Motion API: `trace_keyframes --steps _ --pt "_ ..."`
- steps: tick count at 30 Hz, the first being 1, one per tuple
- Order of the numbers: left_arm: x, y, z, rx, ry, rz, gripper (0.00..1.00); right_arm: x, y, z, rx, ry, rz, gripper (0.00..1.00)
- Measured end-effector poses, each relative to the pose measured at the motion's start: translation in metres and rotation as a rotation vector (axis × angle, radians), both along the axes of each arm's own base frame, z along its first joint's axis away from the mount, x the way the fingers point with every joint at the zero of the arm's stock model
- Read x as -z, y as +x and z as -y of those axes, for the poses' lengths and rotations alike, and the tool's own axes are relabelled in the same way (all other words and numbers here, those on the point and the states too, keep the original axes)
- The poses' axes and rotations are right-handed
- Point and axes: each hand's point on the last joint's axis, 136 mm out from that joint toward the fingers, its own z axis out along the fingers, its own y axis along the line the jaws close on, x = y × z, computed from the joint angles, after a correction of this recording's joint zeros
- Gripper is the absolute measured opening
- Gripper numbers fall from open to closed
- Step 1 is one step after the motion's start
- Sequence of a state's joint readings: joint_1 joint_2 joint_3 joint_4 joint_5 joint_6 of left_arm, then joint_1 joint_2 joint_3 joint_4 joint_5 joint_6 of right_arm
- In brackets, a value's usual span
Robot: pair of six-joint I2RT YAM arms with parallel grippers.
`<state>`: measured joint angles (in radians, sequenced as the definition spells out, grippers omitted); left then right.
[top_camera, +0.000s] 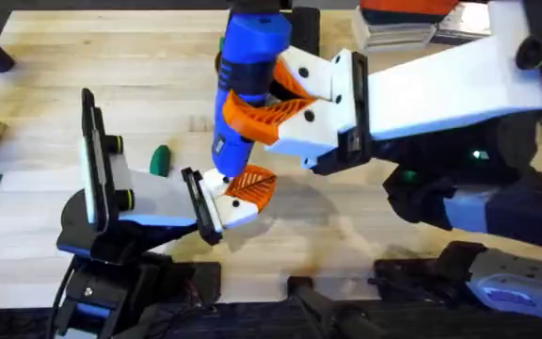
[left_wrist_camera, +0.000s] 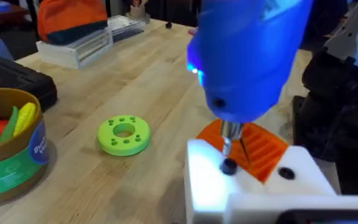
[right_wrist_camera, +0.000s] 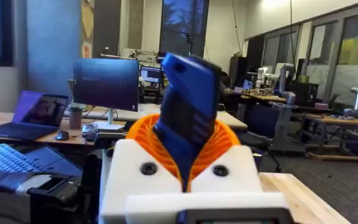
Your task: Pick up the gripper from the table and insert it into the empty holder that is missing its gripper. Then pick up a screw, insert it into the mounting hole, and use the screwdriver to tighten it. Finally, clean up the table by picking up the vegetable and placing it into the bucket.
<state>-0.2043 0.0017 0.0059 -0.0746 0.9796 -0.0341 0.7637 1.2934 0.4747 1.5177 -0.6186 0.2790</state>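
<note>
Right hand (top_camera: 285, 99): pinching the screwdriver (top_camera: 247, 66) between my orange pads, barrel upright, so the bit points straight down.
Bit (left_wrist_camera: 227, 144): directly under my right hand, its tip on a dark screw (left_wrist_camera: 229, 167) in a white block. I judge this the tightening step.
Left hand (top_camera: 238, 193): just below the screwdriver's nose. It looks to be bracing the work so the screw cannot wander, but I cannot tell whether its fingers are spread or pressed together.
Gripper (left_wrist_camera: 257, 149): its orange ribbed tip sits beside the bit, against the white block, so it seems already seated in the holder (left_wrist_camera: 213, 174).
Vegetable (top_camera: 160, 159): on the counter (top_camera: 120, 85) off to my left hand's outer side, well apart, not yet cleared.
Bucket (left_wrist_camera: 11, 152): near the left wrist view's edge, toys inside, cut off by the frame.
Green ring (left_wrist_camera: 123, 134): flat on the counter between bucket and left hand.
Hidden: a small stretch of the seam between gripper and holder is covered by the screwdriver.
Hard to make out: how deep the screw sits.
Risk: as I judge it, a tilted barrel would let the bit skip off.
</note>
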Motion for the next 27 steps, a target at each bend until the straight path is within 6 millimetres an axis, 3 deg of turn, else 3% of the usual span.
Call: trace_keyframes --steps 27 --pt "0.0001 0.0 0.0 0.0 0.0 -0.001 0.007 0.0032 -0.0051 -0.0051 0.001 -0.015 0.031 0.028"
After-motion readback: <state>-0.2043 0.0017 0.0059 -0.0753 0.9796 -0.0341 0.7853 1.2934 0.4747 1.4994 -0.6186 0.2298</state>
